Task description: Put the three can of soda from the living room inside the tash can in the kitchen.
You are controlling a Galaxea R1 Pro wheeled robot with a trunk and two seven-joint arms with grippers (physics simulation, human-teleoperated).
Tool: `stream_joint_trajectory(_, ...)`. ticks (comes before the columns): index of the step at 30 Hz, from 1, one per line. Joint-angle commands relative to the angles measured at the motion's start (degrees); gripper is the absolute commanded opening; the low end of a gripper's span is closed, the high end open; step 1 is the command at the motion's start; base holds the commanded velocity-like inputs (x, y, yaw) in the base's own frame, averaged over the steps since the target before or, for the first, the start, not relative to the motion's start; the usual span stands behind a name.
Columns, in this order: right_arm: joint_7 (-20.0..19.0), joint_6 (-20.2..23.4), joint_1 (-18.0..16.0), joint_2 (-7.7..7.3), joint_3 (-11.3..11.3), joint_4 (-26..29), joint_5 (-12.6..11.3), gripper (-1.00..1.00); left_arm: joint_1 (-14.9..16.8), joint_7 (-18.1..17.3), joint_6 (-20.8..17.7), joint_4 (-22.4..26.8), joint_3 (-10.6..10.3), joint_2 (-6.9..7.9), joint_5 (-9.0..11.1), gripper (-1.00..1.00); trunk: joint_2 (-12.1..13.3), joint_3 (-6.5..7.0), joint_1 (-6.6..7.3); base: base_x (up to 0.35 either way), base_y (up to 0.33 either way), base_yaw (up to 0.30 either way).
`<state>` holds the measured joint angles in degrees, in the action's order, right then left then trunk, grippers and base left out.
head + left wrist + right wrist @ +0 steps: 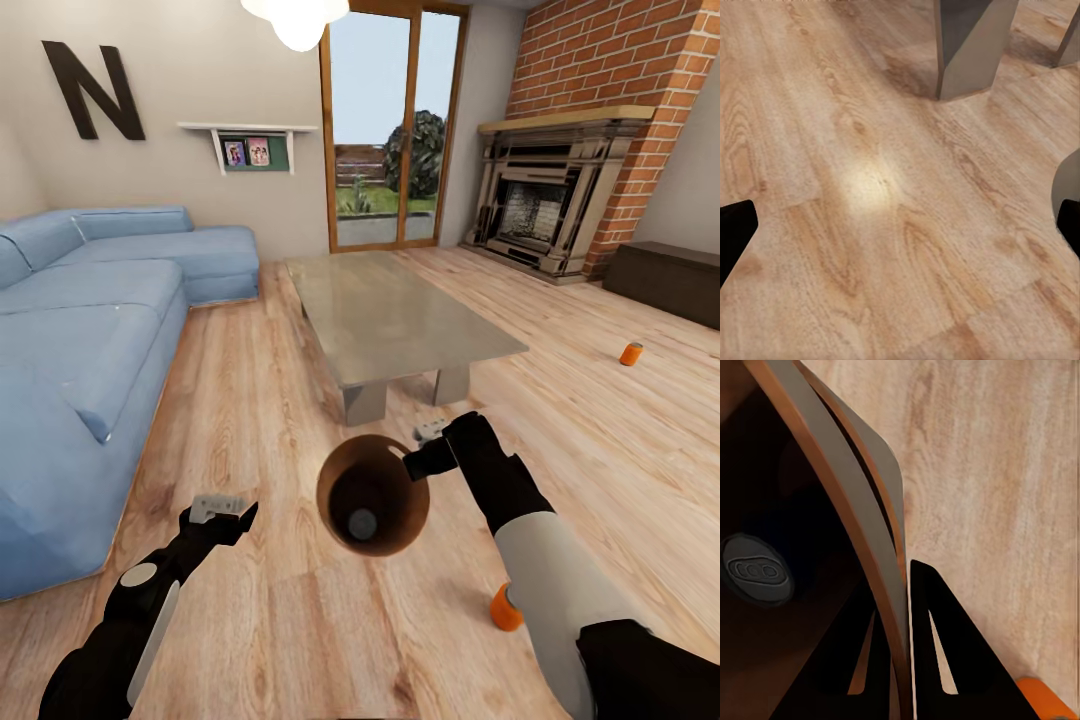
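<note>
Right hand (pixel 418 462) pinched shut on rim of trash can (pixel 395 520), held above floor (pixel 300 620). One soda can (pixel 362 524) inside it. Second can (pixel 504 608) on floor beside right forearm; third (pixel 631 353) near fireplace (pixel 545 195). Left hand (pixel 222 510) spread open, empty.

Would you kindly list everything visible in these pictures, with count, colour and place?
soda cans: three, orange; one inside the bin, one on the floor by the right arm, one on the floor far right
trash can: one, brown, held above the floor
table: one, grey, centre
sofa: one, blue, left
fireplace: one, brick surround, far right
left gripper: black, open, empty
right gripper: black, shut on the trash can's rim
</note>
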<state>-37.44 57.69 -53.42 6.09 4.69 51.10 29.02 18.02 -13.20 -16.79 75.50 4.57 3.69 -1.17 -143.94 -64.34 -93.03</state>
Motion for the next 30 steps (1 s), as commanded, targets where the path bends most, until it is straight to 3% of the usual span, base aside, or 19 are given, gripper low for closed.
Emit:
stream_joint_trajectory(1, -0.6, 0.3, 0.0, -0.28, -0.1, 0.0, -1.5, -1.0, 0.0, 0.0, 0.0, 0.0, 0.0, 0.0, 0.0, 1.0, 0.0, 0.01, 0.01, 0.0, -0.026, 0.0)
stream_joint_trajectory(5, -2.4, 0.4, 0.0, -1.87, 0.0, 1.9, -1.5, -1.0, 0.0, 0.0, 0.0, 0.0, 0.0, 0.0, -0.1, 1.0, 0.0, 0.01, 0.01, 0.0, -0.118, 0.0)
stream_joint_trajectory(9, -2.6, 0.4, 0.0, -2.17, 0.0, 2.2, -1.5, -1.0, 0.0, 0.1, 0.2, 0.0, 0.0, -0.04, 0.0, 1.0, 0.0, 0.01, 0.01, 0.0, -0.055, 0.0)
stream_joint_trajectory(25, -2.8, 0.4, 0.1, -2.83, -0.1, 2.4, -1.5, -1.0, 0.0, 0.3, -0.2, 0.0, 0.0, -0.09, -0.1, 1.0, 0.2, 3.55, 0.42, 0.0, -0.003, 0.0)
stream_joint_trajectory(30, -4.4, 0.4, 0.2, -6.06, -0.2, 2.4, -1.9, -1.0, 0.0, 0.2, -0.2, 0.0, 0.0, -0.09, -0.1, 1.0, 0.2, 3.99, 0.47, 0.0, 0.0, 0.0)
